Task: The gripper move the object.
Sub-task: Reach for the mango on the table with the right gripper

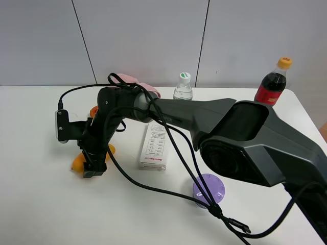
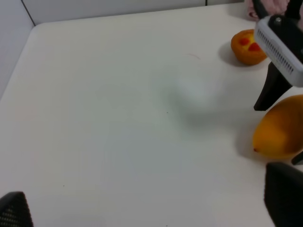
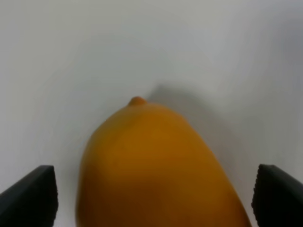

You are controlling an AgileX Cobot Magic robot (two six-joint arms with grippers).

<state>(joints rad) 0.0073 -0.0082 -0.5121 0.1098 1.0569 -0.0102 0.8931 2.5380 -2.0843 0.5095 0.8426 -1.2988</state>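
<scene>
The yellow-orange mango [image 1: 77, 163] lies on the white table at the left. It also shows in the left wrist view [image 2: 279, 130]. My right arm reaches across from the right, and its gripper [image 1: 95, 164] points down over the mango. In the right wrist view the mango [image 3: 156, 165] fills the space between the two black fingertips [image 3: 29, 195], with a gap on each side, so the right gripper [image 3: 151, 191] is open around it. My left gripper [image 2: 149, 203] is open and empty over bare table, to the mango's left; it does not show in the exterior view.
A small orange tart with red spots [image 2: 248, 46] sits just beyond the mango. A white box [image 1: 155, 147] lies to its right. A purple round lid [image 1: 208, 189], a water bottle [image 1: 183, 87], a cola bottle [image 1: 273, 81] and a pink object [image 1: 137, 81] stand farther off. Black cables trail across the table.
</scene>
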